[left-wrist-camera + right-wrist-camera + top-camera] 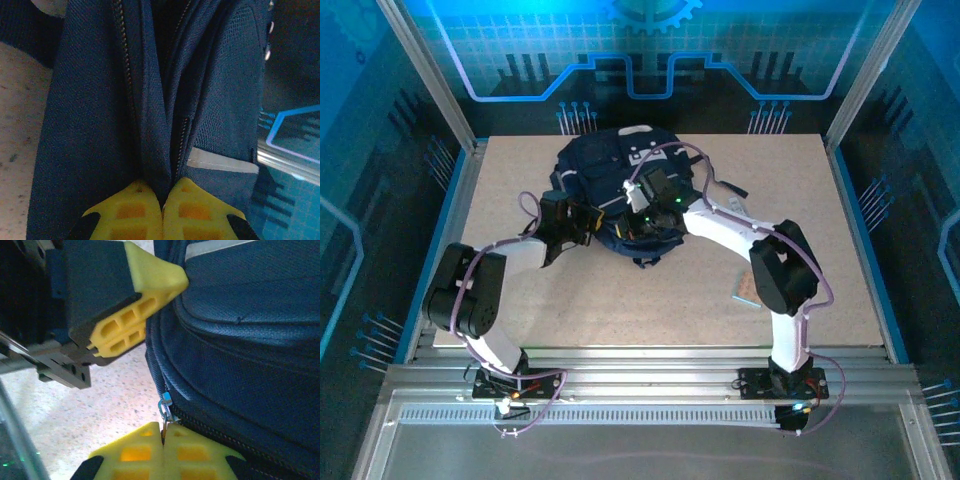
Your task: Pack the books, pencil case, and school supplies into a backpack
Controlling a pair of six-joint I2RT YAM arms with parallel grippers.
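Note:
The navy backpack (pixel 610 170) lies at the middle back of the table. My left gripper (pixel 164 202) is shut on a fold of the backpack's fabric (pixel 90 125) beside a zipper line, at the bag's near-left edge (pixel 588 222). My right gripper (pixel 163 437) is shut on the metal zipper pull (pixel 165 407) at the bag's lower seam, close to the left gripper's yellow fingers (pixel 150 275). In the top view the right gripper (pixel 645 205) sits over the bag's front. A small tan pad (pixel 745 291) lies by the right arm's elbow. The books and pencil case are out of view.
A pale grey stripe (pixel 220 162) crosses the bag's fabric just right of the left fingers. Bare speckled tabletop (pixel 650 300) spreads in front of the bag. Metal frame posts and blue panels wall the table in on three sides.

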